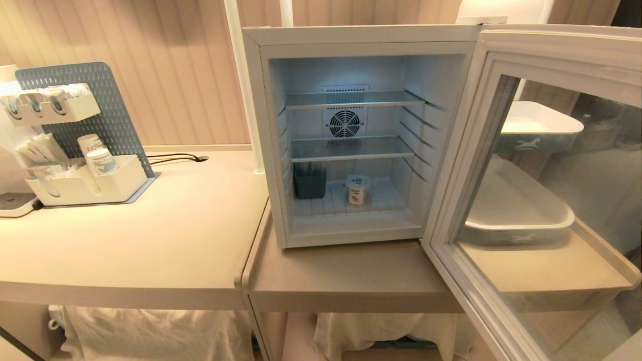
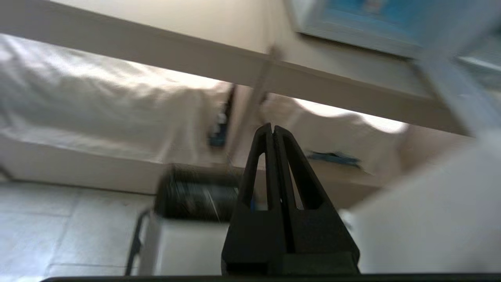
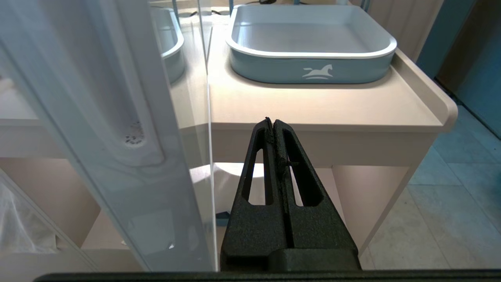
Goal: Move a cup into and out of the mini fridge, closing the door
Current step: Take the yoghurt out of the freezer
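In front of the counter, left gripper (image 2: 273,129), right gripper (image 3: 273,122), fingers pressed together

mini fridge (image 1: 351,135) mouth: open to me | door (image 1: 541,200): swung wide at its right | floor inside: cup (image 1: 357,189), dark holder (image 1: 309,181) left of it

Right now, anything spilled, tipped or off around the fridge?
Nothing spilled or damaged. The cup stands upright on the mini fridge floor beside a dark bin. Only the door hangs wide open. Both grippers, left and right, are shut and empty.
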